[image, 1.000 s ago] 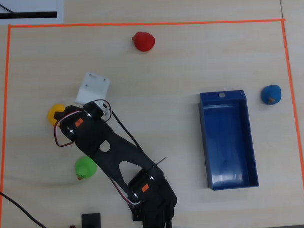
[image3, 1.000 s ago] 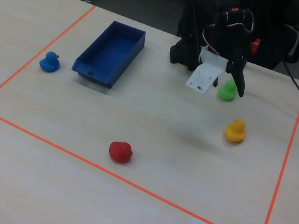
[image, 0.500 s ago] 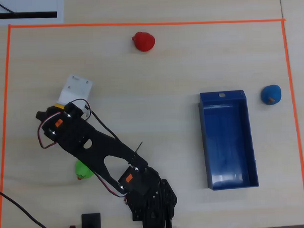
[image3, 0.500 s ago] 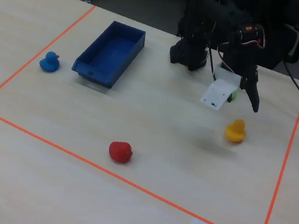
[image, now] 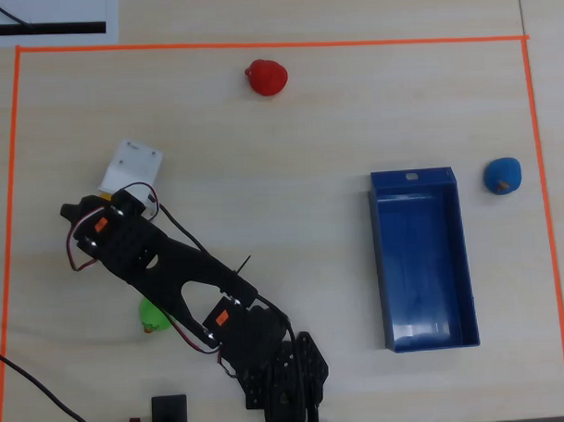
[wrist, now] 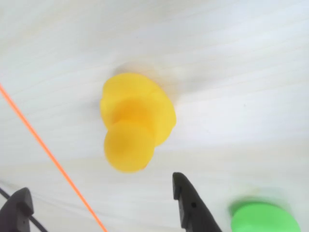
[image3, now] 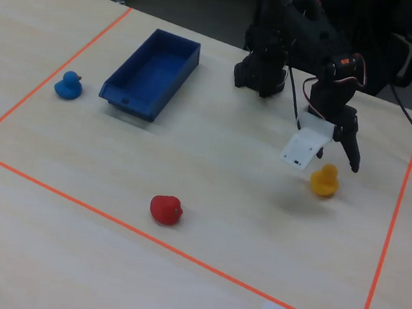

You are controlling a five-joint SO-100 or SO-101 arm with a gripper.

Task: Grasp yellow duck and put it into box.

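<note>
The yellow duck [wrist: 135, 121] sits on the pale wooden table, seen from above in the wrist view. In the fixed view it [image3: 325, 180] stands just below the gripper [image3: 342, 160]. My gripper [wrist: 104, 205] is open and empty. Its two black fingertips [wrist: 189, 203] show at the bottom of the wrist view, spread wide, above the duck and apart from it. In the overhead view the arm and its white camera housing [image: 132, 164] hide nearly all of the duck. The dark blue box [image: 423, 257] lies far to the right in the overhead view and is empty; it also shows in the fixed view [image3: 152, 71].
A green duck [image: 154, 314] sits beside the arm, also in the wrist view [wrist: 263, 218]. A red duck [image: 266, 77] is at the top and a blue duck [image: 502, 175] right of the box. Orange tape [wrist: 48, 152] borders the work area close to the yellow duck.
</note>
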